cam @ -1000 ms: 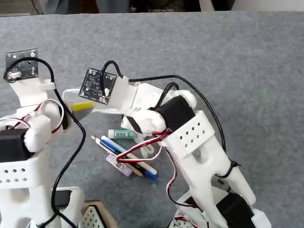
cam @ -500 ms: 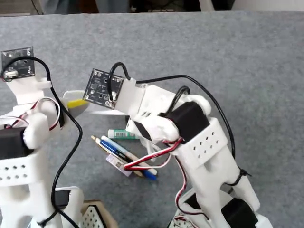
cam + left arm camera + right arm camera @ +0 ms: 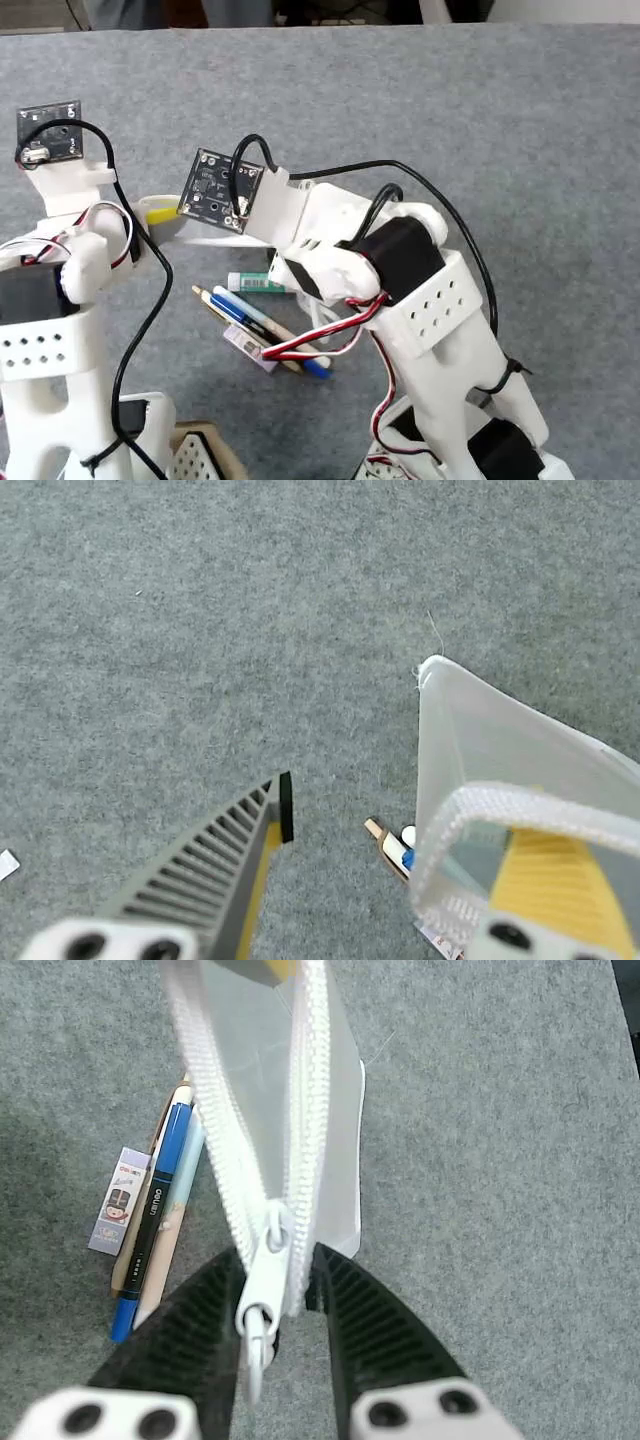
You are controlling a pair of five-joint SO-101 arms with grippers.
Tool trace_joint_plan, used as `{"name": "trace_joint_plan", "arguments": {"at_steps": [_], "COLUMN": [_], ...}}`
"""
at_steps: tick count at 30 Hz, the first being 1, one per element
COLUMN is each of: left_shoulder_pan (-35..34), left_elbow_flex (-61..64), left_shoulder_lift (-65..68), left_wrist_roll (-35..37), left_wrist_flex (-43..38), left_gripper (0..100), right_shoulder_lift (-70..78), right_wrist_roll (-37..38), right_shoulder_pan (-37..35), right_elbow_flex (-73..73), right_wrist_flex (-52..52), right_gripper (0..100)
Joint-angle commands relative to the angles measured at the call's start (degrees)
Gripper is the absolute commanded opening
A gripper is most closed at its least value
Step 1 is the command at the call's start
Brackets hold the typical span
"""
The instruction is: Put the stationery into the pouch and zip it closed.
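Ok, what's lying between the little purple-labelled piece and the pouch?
A bundle of pens lies between the purple-labelled piece and the pouch; the right wrist view shows it.

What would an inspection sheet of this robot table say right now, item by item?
Surface: grey carpet-like table cover, flat.
Job's things: translucent pouch lifted at one end, zip open; pens, white-and-green tube and small labelled block lie outside it on the cover.
Clutter: white scrap; cardboard corner at the near edge.
Grippers: left gripper open, pouch rim hooked over one finger; right gripper shut on the zipper slider.
Cables: black lead arcs from a wrist camera; red and white wires hang over the pens.
Surroundings: nothing seen clearly beyond the far edge.
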Motion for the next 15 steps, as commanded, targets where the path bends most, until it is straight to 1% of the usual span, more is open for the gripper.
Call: {"name": "trace_joint_plan", "arguments": {"at_steps": [1, 6, 7, 9, 13, 15], "left_shoulder_pan": [-0.66, -0.40, -0.31, -0.31, -0.22, -0.22], "left_elbow_flex": [-0.31, -0.31, -0.31, -0.31, -0.31, -0.84], "left_shoulder_lift": [-0.18, -0.18, -0.18, -0.18, -0.18, -0.18], "left_wrist_roll": [-0.62, -0.26, -0.26, -0.26, -0.26, -0.26], "left_wrist_flex": [-1.85, -1.76, -1.67, -1.41, -1.05, 0.35], "left_gripper": [22, 4, 2, 4, 3, 3], "right_shoulder_lift": [-1.71, -1.71, -1.71, -1.71, -1.71, -1.71], "right_wrist_roll": [-0.18, -0.18, -0.18, -0.26, -0.35, -0.62], "right_shoulder_pan": [0.09, 0.09, 0.09, 0.09, 0.09, 0.09], "right_elbow_flex": [-2.86, -2.86, -2.86, -2.86, -3.03, -3.21], "right_wrist_flex": [0.18, 0.18, 0.18, 0.18, 0.18, 0.09], "right_gripper": [1.2, 1.2, 1.2, 1.2, 1.2, 1.3]}}
